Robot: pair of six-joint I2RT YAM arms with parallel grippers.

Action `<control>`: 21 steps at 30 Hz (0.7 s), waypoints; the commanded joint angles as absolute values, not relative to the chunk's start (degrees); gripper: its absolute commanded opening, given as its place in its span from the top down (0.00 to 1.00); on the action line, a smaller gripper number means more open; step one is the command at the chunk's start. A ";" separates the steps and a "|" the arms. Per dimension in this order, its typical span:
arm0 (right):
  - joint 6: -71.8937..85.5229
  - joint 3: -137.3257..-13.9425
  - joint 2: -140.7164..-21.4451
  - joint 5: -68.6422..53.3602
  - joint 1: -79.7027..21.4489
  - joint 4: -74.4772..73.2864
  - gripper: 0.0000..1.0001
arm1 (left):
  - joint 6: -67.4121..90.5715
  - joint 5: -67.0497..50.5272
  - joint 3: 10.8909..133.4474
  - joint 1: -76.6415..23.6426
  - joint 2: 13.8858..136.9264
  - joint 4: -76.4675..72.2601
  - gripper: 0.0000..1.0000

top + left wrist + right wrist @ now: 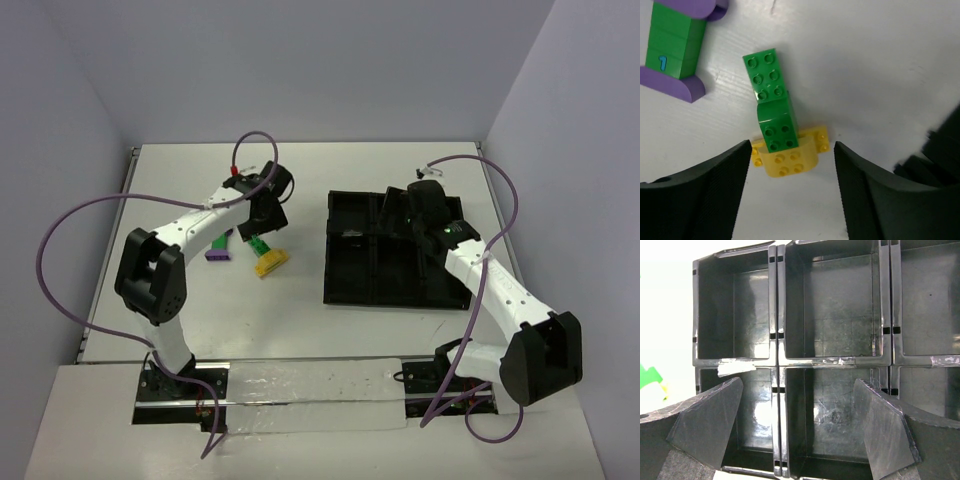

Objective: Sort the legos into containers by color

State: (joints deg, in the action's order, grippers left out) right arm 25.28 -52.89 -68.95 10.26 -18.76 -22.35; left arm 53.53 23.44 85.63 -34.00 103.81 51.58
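Note:
A green-and-yellow lego cluster (782, 142) lies on the white table; in the top view its yellow end (270, 262) shows below my left gripper (262, 215). A green-and-purple cluster (675, 50) lies to its left and also shows in the top view (219, 248). My left gripper (792, 195) is open and empty, hovering just above the yellow brick, its jaws wide either side. The black tray of square containers (345, 285) lies at the right. My right gripper (797, 425) is open and empty above the tray's compartments (835, 305), which look empty.
White walls enclose the table on three sides. The purple cables loop from both arms above the table. A strip of white tape (735, 367) sits on a tray divider.

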 commanded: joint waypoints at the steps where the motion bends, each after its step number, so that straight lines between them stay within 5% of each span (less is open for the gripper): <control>1: 25.32 -55.29 -68.12 10.45 -19.16 -21.97 0.00 | 63.98 25.23 82.10 -33.57 103.01 48.44 0.18; 5: 24.49 -55.10 -67.85 11.16 -19.07 -22.53 0.00 | 63.42 24.02 81.37 -33.50 105.00 46.24 0.14; 9: 24.52 -54.86 -67.77 10.31 -19.15 -22.77 0.00 | 63.95 23.82 82.83 -32.55 107.86 46.90 0.22; 17: 23.82 -54.28 -67.50 10.28 -19.07 -23.06 0.00 | 65.69 23.49 81.57 -32.17 108.93 46.90 0.21; 21: 23.99 -54.14 -67.50 9.96 -19.13 -23.00 0.00 | 65.83 22.91 80.51 -32.17 109.14 46.11 0.32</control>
State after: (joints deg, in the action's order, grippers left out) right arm 24.53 -52.90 -68.90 10.00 -18.76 -22.79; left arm 64.53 23.56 80.99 -32.29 109.62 48.18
